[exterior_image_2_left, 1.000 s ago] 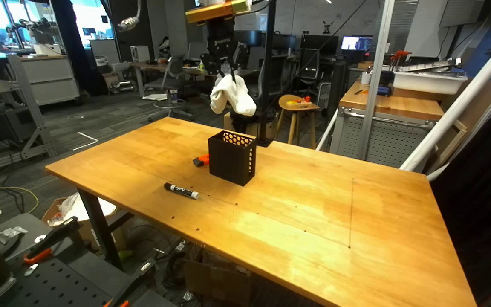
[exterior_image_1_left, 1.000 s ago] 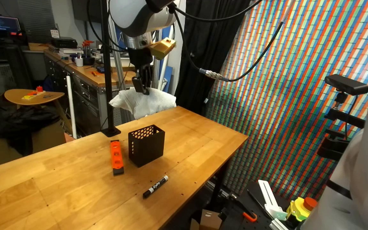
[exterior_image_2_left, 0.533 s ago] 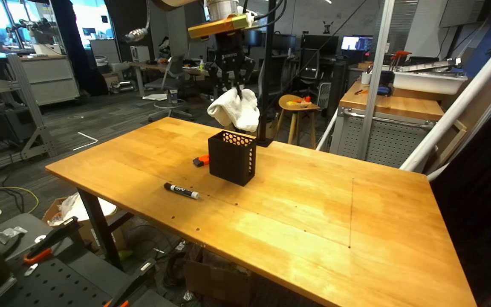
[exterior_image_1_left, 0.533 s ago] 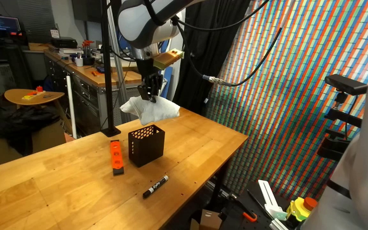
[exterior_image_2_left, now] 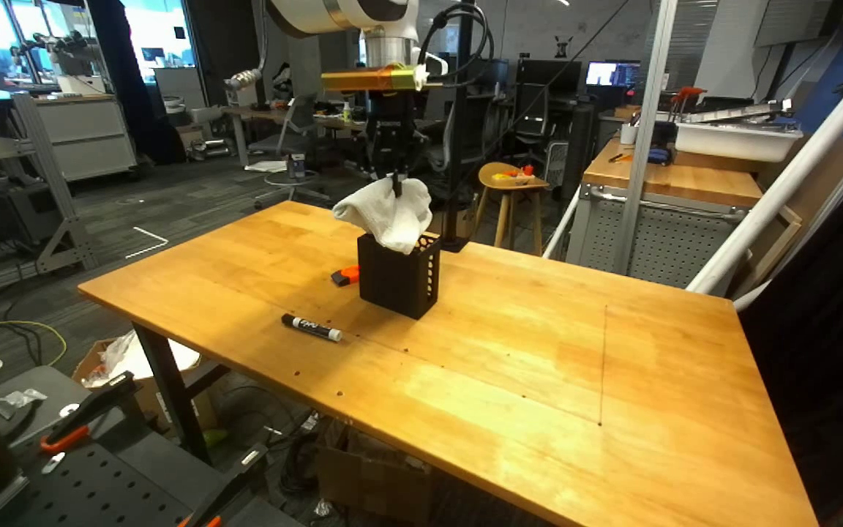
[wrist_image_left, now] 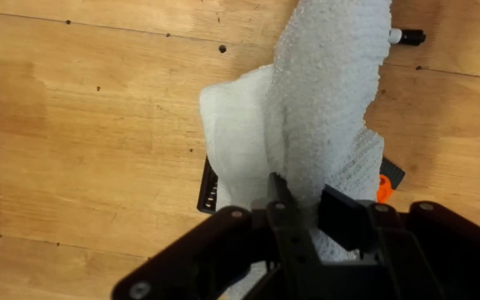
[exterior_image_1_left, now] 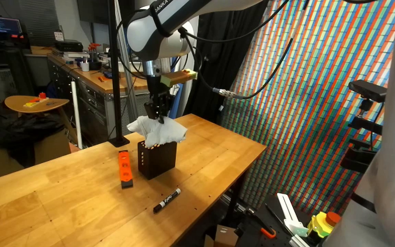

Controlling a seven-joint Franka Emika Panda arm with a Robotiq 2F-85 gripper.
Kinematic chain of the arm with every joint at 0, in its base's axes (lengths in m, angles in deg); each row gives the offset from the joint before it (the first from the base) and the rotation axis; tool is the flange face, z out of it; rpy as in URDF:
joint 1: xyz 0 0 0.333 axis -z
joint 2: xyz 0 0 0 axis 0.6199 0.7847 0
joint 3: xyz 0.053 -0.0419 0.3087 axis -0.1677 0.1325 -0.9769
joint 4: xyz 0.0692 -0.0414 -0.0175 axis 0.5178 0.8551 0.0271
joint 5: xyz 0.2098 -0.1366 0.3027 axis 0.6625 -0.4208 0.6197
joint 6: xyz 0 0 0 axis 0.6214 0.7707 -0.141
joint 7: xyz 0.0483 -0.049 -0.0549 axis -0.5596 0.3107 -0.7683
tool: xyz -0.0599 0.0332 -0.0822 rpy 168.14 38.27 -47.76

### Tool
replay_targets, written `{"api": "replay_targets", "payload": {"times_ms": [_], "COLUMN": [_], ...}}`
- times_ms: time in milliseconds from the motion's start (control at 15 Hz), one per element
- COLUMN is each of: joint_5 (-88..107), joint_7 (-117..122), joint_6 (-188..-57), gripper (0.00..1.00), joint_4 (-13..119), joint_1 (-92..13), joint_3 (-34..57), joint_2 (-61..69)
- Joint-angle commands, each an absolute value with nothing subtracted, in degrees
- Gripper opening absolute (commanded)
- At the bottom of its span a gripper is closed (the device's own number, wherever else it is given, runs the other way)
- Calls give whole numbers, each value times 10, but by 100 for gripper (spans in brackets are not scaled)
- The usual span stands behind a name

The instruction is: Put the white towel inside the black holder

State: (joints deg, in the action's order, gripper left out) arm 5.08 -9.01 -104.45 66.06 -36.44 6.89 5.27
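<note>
White cloth towel (wrist_image_left: 327,91) hangs over the black, perforated, box-shaped holder (wrist_image_left: 203,189), contact unclear, clasped by the black two-fingered tool (wrist_image_left: 301,182); rightward in the wrist view, an orange-and-black level (wrist_image_left: 386,189), then a black-and-white cylindrical marker (wrist_image_left: 408,37), lie on the wooden table (wrist_image_left: 98,133).

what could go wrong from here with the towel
The white towel spreads wider than the black holder below it, so its edges may catch on top and hang outside. Pressing down on snagged cloth might tip or slide the holder across the table. The gripper pinches bunched cloth, which could cling to it on release.
</note>
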Motion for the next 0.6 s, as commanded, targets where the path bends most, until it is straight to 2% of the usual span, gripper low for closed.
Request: {"api": "replay_targets", "payload": {"times_ms": [0,533], "joint_5": [90,102], "joint_7": [-90,-97], "joint_6": [-1068,-1124], "gripper": [4,4], "joint_4": [658,670], "joint_1": [-363,-361], "joint_3": [65,68], "joint_2": [63,97]}}
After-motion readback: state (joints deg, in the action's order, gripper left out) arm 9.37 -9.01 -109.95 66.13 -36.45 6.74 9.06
